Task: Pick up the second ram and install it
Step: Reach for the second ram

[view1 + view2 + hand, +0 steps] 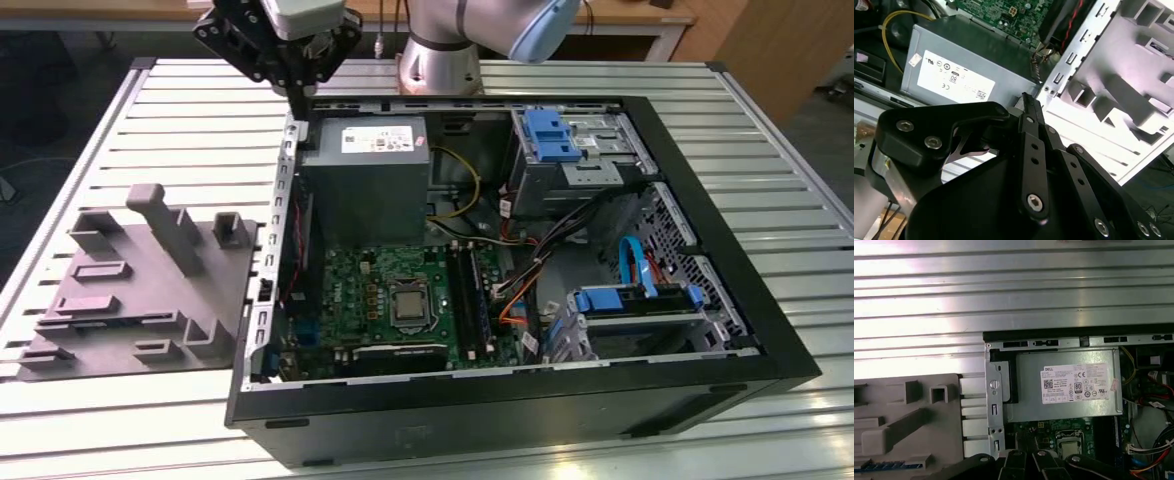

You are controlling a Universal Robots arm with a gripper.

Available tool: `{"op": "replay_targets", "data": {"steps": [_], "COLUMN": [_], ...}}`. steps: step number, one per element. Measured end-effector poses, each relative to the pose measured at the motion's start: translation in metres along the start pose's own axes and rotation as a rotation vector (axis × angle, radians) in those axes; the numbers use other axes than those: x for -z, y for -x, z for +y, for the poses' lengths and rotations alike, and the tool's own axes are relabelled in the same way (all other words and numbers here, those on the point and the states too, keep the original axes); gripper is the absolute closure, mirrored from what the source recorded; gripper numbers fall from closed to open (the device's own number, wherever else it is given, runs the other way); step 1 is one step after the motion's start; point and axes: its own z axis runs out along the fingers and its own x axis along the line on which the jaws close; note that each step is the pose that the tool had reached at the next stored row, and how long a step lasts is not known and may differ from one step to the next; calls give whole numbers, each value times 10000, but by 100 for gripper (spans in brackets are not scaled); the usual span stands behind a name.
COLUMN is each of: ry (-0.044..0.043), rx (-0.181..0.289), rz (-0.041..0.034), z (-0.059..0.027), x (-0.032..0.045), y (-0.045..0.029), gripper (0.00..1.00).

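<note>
The second ram [889, 466] lies as a thin dark-blue strip in a slot of the grey fixture [909, 425] in the first wrist view. That fixture [134, 290] sits on the table at the exterior view's left of the open computer case [534, 390]. My gripper [295, 90] hangs high over the case's far corner, beside the grey power-supply box [364, 170], well away from the fixture's slots. Its black fingers [1027, 107] are drawn together to a narrow tip with nothing held between them. The long black memory slots [470, 290] run beside the processor socket [404, 303] on the green board.
The case stands on a slatted metal table [160, 130]. Inside are a blue-tabbed drive cage [550, 135], another blue bracket [627, 300], and yellow, red and blue cables [461, 180]. The arm's base [441, 55] rises behind the case. The fixture carries tall ridges [167, 225].
</note>
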Motion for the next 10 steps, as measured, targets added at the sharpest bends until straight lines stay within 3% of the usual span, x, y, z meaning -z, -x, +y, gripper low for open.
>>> {"op": "replay_targets", "data": {"steps": [10], "ry": [3], "rx": [2], "rz": [-45], "z": [-14], "x": [6], "y": [-188], "gripper": [90]}}
